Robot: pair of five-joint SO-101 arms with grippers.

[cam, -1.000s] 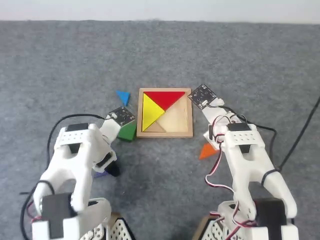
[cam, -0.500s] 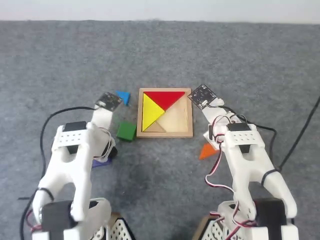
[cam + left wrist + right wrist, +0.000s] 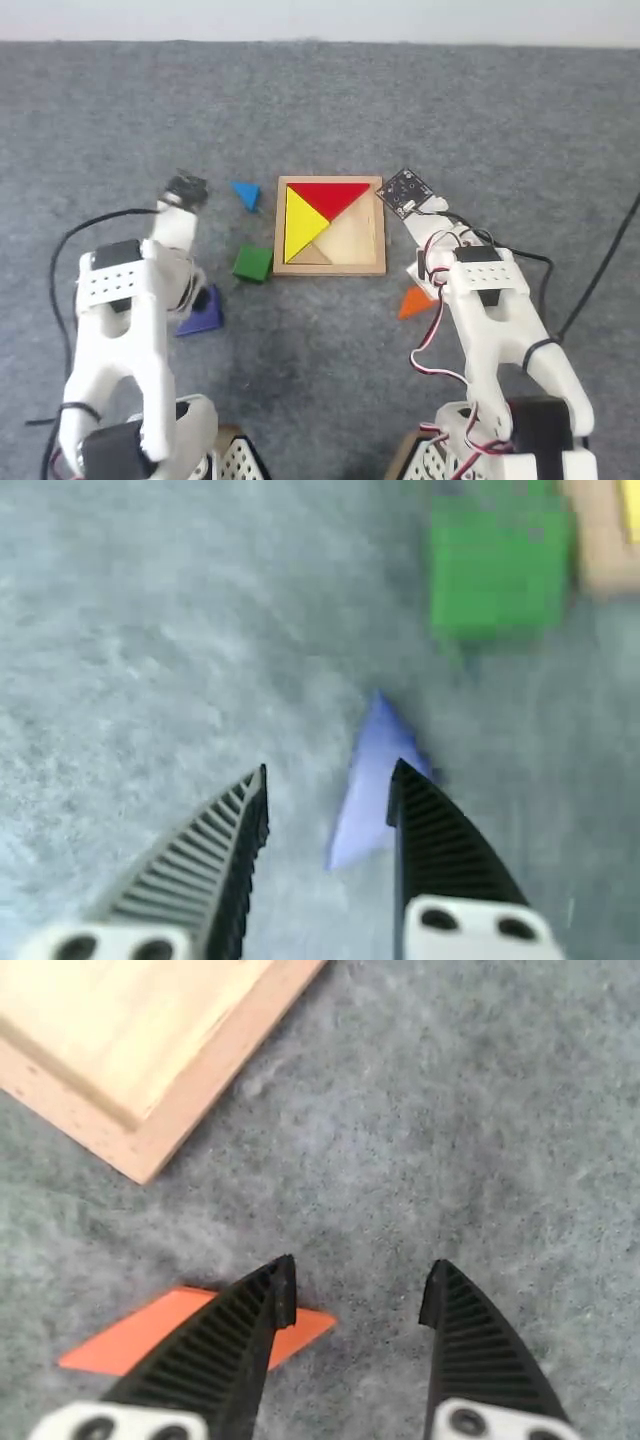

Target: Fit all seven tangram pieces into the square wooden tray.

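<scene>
The square wooden tray [image 3: 330, 268] lies mid-table with a red triangle [image 3: 327, 196] and a yellow triangle [image 3: 299, 222] in it. Left of the tray lie a green square [image 3: 252, 263], a small blue triangle [image 3: 245, 193] and a violet piece [image 3: 203, 312]. An orange piece [image 3: 414, 300] lies by the tray's near right corner. My left gripper [image 3: 325, 790] is open low over the cloth, the violet piece [image 3: 372, 780] against one finger and the green square [image 3: 500, 565] beyond. My right gripper [image 3: 360, 1285] is open above bare cloth, beside the orange piece [image 3: 165, 1332] and near the tray's corner [image 3: 150, 1060].
Grey cloth covers the whole table [image 3: 500, 120]. Both arms' bases stand at the near edge, and a black cable [image 3: 600, 270] runs off to the right. Open cloth stretches beyond the tray and to both sides.
My left arm has swung left, away from the green square, uncovering the violet piece beside it. The right arm and the other pieces have stayed put, but the violet piece has moved a little away from the near edge.
</scene>
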